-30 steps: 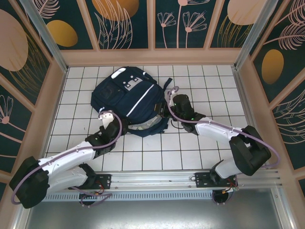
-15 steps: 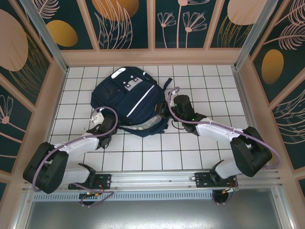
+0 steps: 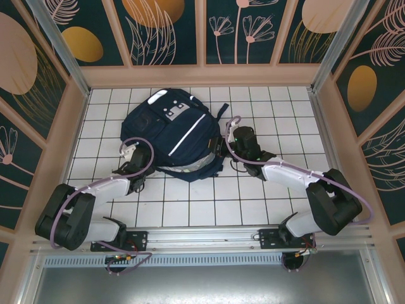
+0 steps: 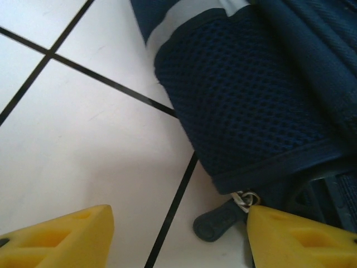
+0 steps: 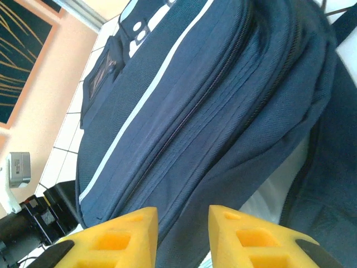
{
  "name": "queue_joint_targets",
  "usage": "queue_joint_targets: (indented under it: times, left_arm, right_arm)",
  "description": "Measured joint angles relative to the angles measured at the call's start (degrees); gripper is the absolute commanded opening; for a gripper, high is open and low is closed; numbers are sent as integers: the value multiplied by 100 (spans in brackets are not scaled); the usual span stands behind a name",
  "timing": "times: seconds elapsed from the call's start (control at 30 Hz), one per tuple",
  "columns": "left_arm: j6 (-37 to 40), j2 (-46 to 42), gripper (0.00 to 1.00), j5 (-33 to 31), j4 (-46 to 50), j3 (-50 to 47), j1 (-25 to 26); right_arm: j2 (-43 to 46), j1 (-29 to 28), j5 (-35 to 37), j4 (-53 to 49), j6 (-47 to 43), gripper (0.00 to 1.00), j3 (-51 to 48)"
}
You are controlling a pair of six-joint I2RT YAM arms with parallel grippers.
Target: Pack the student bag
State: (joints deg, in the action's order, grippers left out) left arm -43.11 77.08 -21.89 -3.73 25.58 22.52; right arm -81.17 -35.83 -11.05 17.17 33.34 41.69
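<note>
Bag (image 3: 174, 130) is a big navy one with a thin white stripe (image 3: 187, 134) and pale patches up top, lying flat on the tiles (image 3: 278, 114). Left gripper (image 4: 178, 231) is spread wide and holding nothing, with a zip pull (image 4: 215, 224) just beside one finger at the bag's near-left corner. Right gripper (image 5: 181, 223) has a narrow gap, right at the bag's right edge; can't tell if it's pinching fabric.

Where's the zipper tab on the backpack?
In the left wrist view, the zipper tab lies on the white tile by the backpack's mesh corner, beside one yellow finger of the left hand.
</note>
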Motion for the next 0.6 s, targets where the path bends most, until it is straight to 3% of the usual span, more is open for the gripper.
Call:
queue_joint_targets:
  times: [0.33,0.47,0.6]
  left_arm:
    - [393,459,52,201,-81,208,-4]
    - [479,463,38,286,-111,212,-4]
    - [546,590,33,369,-125,297,-4]
  right_arm:
    - [94,168,-151,68,0,31,-107]
    - [98,179,-219,90,0,31,-170]
    - [98,212,-260,114,0,31,-177]
